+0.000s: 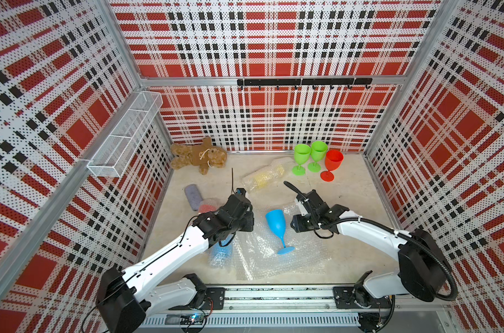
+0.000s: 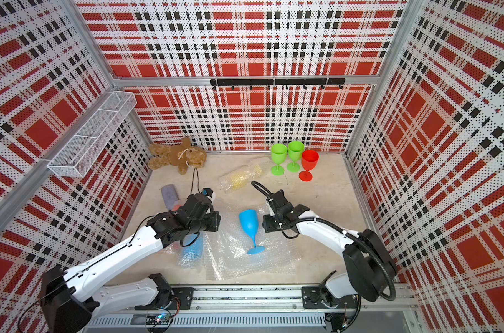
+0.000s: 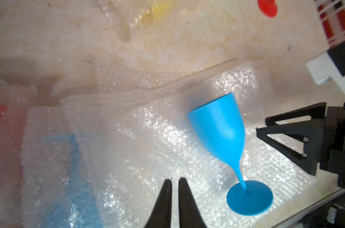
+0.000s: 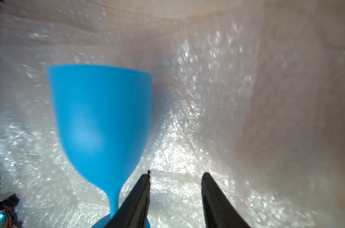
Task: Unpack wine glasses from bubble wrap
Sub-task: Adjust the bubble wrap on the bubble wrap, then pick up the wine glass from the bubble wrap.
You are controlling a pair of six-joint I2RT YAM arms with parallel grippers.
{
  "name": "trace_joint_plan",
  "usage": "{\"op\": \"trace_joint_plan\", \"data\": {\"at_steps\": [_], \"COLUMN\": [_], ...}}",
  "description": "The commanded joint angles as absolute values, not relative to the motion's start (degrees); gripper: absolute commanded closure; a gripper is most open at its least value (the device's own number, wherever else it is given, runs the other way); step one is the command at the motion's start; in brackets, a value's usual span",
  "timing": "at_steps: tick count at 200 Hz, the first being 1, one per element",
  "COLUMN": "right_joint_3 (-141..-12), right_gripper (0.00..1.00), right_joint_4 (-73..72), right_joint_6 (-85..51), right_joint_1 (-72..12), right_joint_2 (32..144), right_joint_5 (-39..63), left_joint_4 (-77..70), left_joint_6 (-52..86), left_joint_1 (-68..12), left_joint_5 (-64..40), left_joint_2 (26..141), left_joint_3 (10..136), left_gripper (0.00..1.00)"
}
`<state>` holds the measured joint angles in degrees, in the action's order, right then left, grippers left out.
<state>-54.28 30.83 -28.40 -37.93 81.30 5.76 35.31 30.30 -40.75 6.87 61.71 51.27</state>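
Observation:
A bare blue wine glass [image 1: 276, 226] [image 3: 220, 126] lies on its side on a flat sheet of bubble wrap [image 1: 268, 259] at the front centre. My right gripper [image 4: 176, 174] [image 3: 262, 124] is open just right of its stem, with nothing between the fingers. My left gripper [image 3: 175, 180] hovers over the sheet left of the glass, nearly shut and holding nothing. Two green glasses [image 1: 301, 157] [image 1: 318, 151] and a red one [image 1: 332, 161] stand unwrapped at the back right. Wrapped yellow [image 1: 263, 176], red [image 1: 207, 205] and blue [image 1: 220, 253] bundles lie on the floor.
A grey oblong case [image 1: 193, 196] lies at the left, beside the red bundle. A teddy bear [image 1: 198, 155] lies at the back left. A wire basket [image 1: 124, 135] hangs on the left wall and a black hook rail [image 1: 302, 82] on the back wall.

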Motion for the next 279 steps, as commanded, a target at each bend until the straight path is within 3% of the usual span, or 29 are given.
{"op": "trace_joint_plan", "data": {"at_steps": [1, 20, 44, 82, 162, 260, 279], "right_joint_3": [-62.28, -70.42, -81.47, -94.93, -111.88, -110.98, -111.58], "right_gripper": [0.43, 0.32, 0.26, 0.0, 0.0, 0.03, 0.08], "right_joint_4": [39.96, 44.96, 52.49, 62.36, 76.36, 77.13, 77.32], "right_joint_6": [-22.2, -20.03, -17.85, -16.88, -16.44, -16.0, -16.25], "right_joint_1": [-38.97, -39.93, -41.99, -43.55, -44.03, -43.9, -43.73], "right_joint_2": [80.68, 84.41, 93.31, 107.68, 126.69, 130.81, 130.23], "right_joint_5": [3.2, 4.38, 6.42, 8.43, 6.33, 5.56, 5.47], "left_joint_4": [23.91, 20.65, 20.3, 17.23, 14.55, 13.77, 13.8], "left_joint_6": [26.3, 24.23, 22.08, 22.15, 22.13, 22.4, 22.4], "left_joint_1": [-38.83, -35.73, -33.38, -33.05, -33.05, -29.57, -29.04], "left_joint_5": [6.22, 5.06, 5.48, 5.25, 2.75, 0.63, 0.7], "left_joint_2": [54.9, 51.41, 48.89, 43.99, 43.18, 41.75, 41.78], "left_joint_3": [48.52, 46.7, 45.17, 41.95, 40.39, 39.9, 39.9], "left_gripper": [0.79, 0.69, 0.64, 0.63, 0.63, 0.64, 0.64]}}
